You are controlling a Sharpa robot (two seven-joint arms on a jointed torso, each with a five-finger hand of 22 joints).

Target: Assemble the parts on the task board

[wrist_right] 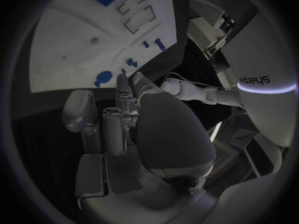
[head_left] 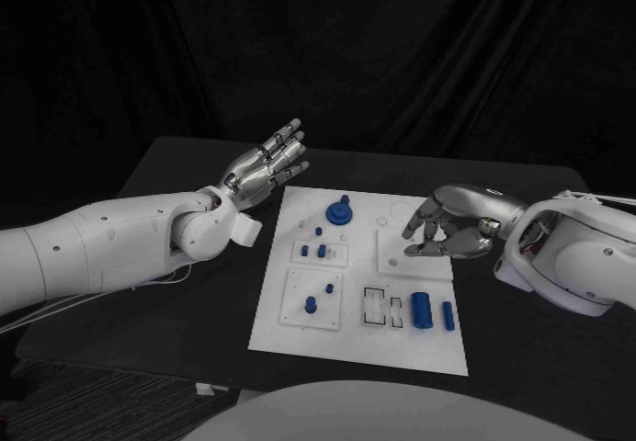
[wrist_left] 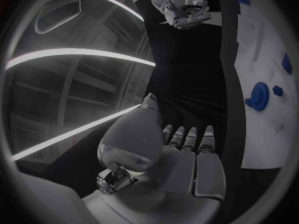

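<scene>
Left hand [head_left: 269, 163] spread empty just off task board [head_left: 357, 349], clearing room; right hand [head_left: 448, 230] curled empty over board edge, ready to pick.

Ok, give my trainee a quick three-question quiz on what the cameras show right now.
1. True or false: the left hand holds a blue part.
2. Which hand hangs over the board? A) left B) right C) both
3. Fill in: the blue gear sits near the board's ____ edge (far or near).

Key: 1. False; its fingers are spread and empty, beside the board. 2. B; the right hand is curled over the board's right side, and whether it pinches anything cannot be told. 3. Far.
</scene>
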